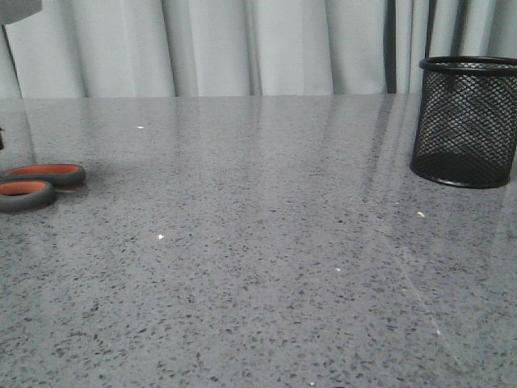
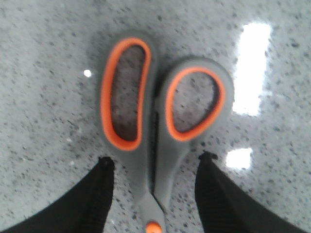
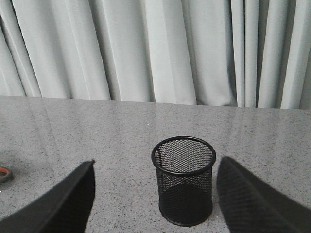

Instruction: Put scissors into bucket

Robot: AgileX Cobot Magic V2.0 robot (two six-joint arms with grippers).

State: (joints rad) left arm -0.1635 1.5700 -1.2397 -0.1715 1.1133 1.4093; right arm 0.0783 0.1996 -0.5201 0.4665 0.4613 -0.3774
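The scissors (image 1: 32, 184) lie flat on the grey speckled table at the far left; only the grey, orange-lined loop handles show in the front view. In the left wrist view the scissors (image 2: 163, 116) lie closed, handles pointing away, and my left gripper (image 2: 156, 162) is open with one black finger on each side of the handle neck, not touching it. The bucket (image 1: 466, 121), a black wire-mesh cup, stands upright at the far right. In the right wrist view the bucket (image 3: 183, 179) stands empty beyond my open right gripper (image 3: 154, 167). Part of my left gripper shows in the front view.
Pale grey curtains (image 1: 242, 44) hang behind the table's far edge. The grey speckled tabletop (image 1: 258, 267) stretches between scissors and bucket. One scissor handle (image 3: 5, 173) shows at the edge of the right wrist view.
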